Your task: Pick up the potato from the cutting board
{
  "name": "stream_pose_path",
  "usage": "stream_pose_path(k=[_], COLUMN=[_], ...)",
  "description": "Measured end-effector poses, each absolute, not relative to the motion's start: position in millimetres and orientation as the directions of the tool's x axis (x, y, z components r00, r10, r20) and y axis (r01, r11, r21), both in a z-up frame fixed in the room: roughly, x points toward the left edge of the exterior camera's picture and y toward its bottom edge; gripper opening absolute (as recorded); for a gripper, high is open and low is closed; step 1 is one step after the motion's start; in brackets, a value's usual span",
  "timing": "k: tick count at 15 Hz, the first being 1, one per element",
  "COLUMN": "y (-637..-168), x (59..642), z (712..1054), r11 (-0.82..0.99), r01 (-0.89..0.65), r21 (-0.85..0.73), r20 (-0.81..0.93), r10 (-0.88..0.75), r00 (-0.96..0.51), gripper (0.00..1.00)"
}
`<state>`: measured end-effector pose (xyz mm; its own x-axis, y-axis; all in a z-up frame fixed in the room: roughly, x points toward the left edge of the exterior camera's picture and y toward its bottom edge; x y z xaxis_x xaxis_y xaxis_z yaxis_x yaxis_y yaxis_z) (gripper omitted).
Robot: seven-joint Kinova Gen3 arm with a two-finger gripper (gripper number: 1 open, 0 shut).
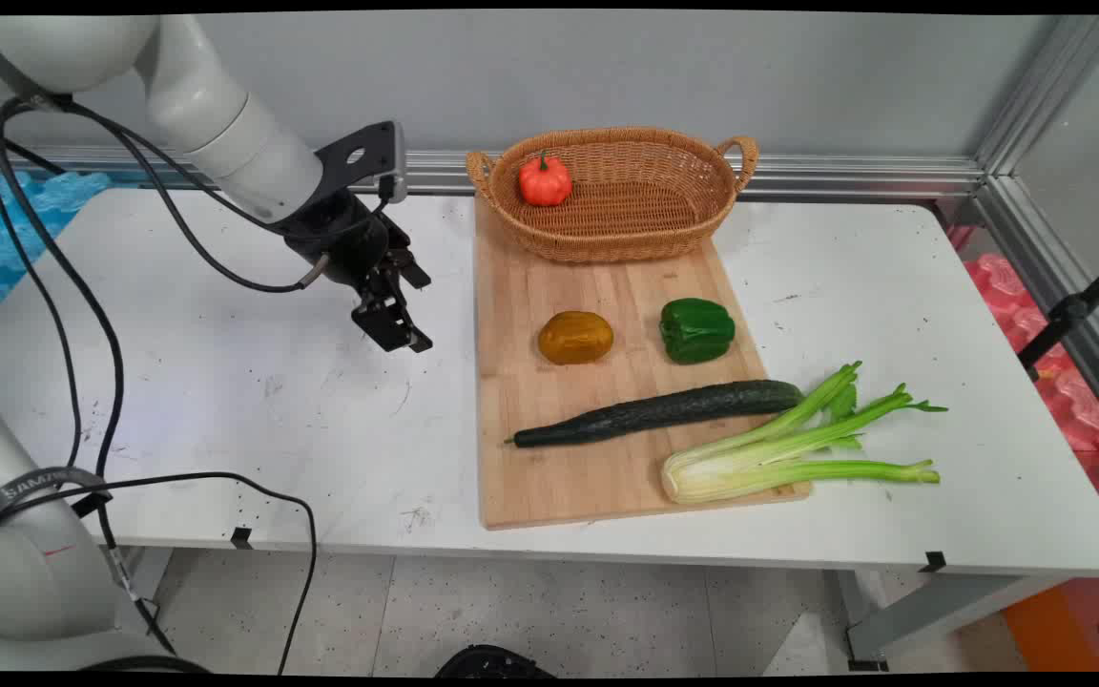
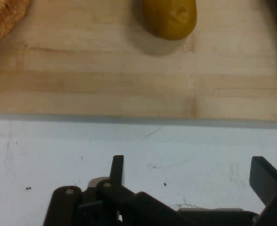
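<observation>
My pincer point(image 1: 413, 313) hangs wide and empty over the bare worktop point(image 1: 225, 401), just left of the cutting board point(image 1: 597, 477), nearest the yellow-brown potato point(image 1: 575, 337).

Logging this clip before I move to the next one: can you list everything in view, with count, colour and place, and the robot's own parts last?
basket: one, tan wicker, far end of the board
small pumpkin: one, orange-red, inside the basket at its left
cutting board: one, light wood, on the table's middle
potato: one, yellow-brown, on the board, left of the pepper
pepper: one, green, on the board
cucumber: one, dark green, across the board
celery: one bunch, pale green, over the board's near right corner
table: one, white
cables: black, hanging from the arm
gripper: one, black, open, empty, above bare table left of the board
</observation>
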<state>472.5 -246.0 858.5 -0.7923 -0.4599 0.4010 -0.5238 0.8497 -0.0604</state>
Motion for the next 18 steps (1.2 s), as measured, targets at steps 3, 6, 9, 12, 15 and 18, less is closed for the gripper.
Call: stream_pose_path(k=[3, 6, 9, 12, 15, 18], y=[-247.7, -251.5, -261.3, -278.8, -294.4, -311.3], x=[467.9, 459.7, 448.3, 432.7, 418.1, 398.9], z=[861.8, 865.8, 871.5, 879.8, 887.0, 893.4], r11=[0.849, 0.849, 0.847, 0.843, 0.843, 0.847], r01=[-0.525, -0.526, -0.531, -0.537, -0.537, -0.532], r21=[-0.053, -0.042, -0.035, -0.035, -0.032, -0.02], r20=[0.408, 0.418, 0.436, 0.465, 0.49, 0.516], r10=[-0.461, -0.463, -0.465, -0.462, -0.455, -0.447], r00=[-0.788, -0.781, -0.771, -0.755, -0.743, -0.731], gripper=[1.0, 1.0, 1.0, 1.0, 1.0, 1.0])
